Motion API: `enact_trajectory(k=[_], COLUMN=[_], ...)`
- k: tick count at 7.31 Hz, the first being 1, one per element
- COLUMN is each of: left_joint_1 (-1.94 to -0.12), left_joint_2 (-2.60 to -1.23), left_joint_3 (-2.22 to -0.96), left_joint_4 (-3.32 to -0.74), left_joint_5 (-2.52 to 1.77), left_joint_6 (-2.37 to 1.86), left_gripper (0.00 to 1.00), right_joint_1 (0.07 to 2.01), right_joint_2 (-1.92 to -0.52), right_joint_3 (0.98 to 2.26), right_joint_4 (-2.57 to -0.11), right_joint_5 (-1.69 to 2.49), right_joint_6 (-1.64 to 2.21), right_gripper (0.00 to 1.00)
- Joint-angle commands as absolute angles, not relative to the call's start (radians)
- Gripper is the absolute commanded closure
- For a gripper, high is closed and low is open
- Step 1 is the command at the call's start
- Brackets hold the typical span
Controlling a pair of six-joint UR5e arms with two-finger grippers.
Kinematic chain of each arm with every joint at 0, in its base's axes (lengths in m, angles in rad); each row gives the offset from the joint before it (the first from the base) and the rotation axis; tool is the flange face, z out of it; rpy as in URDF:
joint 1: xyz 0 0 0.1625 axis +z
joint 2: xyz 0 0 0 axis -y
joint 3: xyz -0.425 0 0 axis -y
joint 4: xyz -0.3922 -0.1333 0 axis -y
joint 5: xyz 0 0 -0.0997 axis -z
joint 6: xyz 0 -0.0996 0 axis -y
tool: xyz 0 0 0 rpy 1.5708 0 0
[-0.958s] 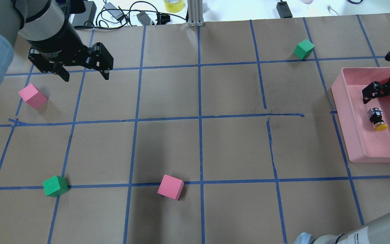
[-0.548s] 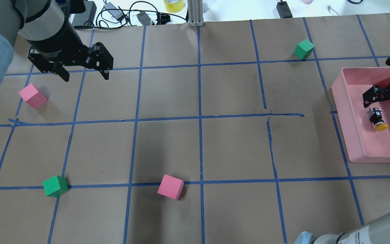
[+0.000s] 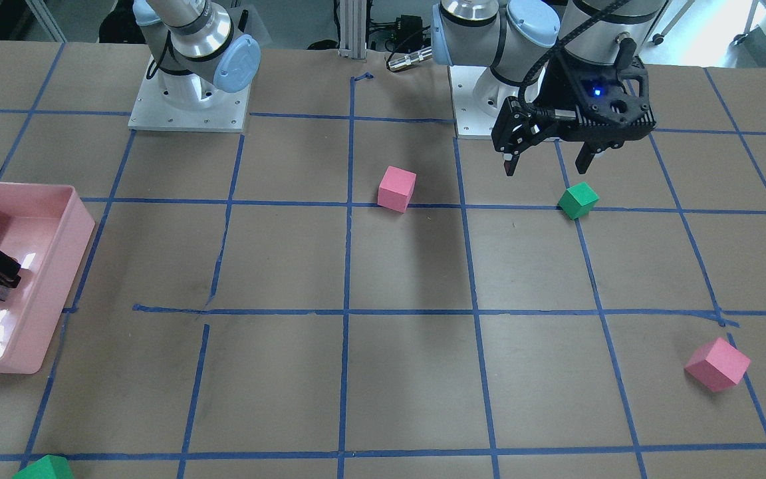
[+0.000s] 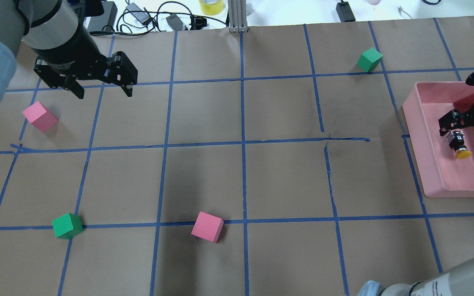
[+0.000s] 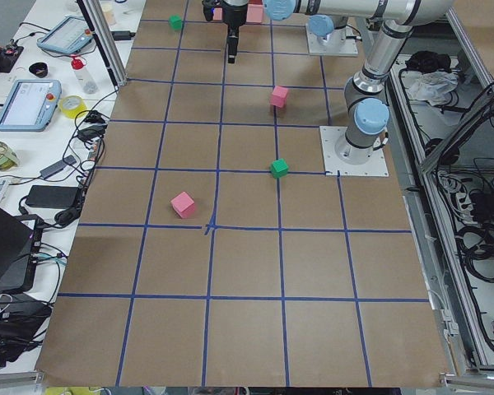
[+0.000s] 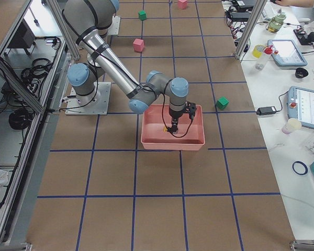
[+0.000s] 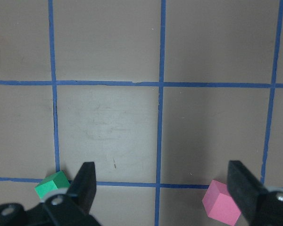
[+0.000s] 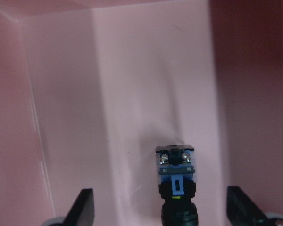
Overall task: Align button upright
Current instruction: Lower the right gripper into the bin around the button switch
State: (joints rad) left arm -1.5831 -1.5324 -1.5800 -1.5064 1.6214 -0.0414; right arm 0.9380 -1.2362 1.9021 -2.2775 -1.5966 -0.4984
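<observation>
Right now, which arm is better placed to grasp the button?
Right. The right gripper hangs open above the pink tray, well over the button lying on its side; the left gripper is far across the table.

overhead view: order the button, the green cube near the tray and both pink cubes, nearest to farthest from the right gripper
From the right gripper:
1. button, well beneath it, in the tray
2. green cube, far right
3. centre pink cube, near edge
4. left pink cube, far left
</observation>
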Motion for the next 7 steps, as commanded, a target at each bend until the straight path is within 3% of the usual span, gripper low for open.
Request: enact_trajectory(k=[1,7], left_joint_1=[-1.583,-1.579], left_joint_2=[-1.532,-1.534], left_joint_3=[-1.58,-1.571], left_joint_4=[-1.506,-1.506], left_joint_5=[1.621,1.62], left_joint_6=[-0.041,-0.04], left_gripper=[0.0,0.0], right_joint_1=[0.934,0.928], right_joint_2=[-1.235,-1.226], right_joint_3=[1.907,1.922], right_joint_4=[-2.281,-2.293], right_joint_5=[-1.611,-1.591], right_joint_6=[-0.509,-0.511], right_gripper=[0.0,0.02])
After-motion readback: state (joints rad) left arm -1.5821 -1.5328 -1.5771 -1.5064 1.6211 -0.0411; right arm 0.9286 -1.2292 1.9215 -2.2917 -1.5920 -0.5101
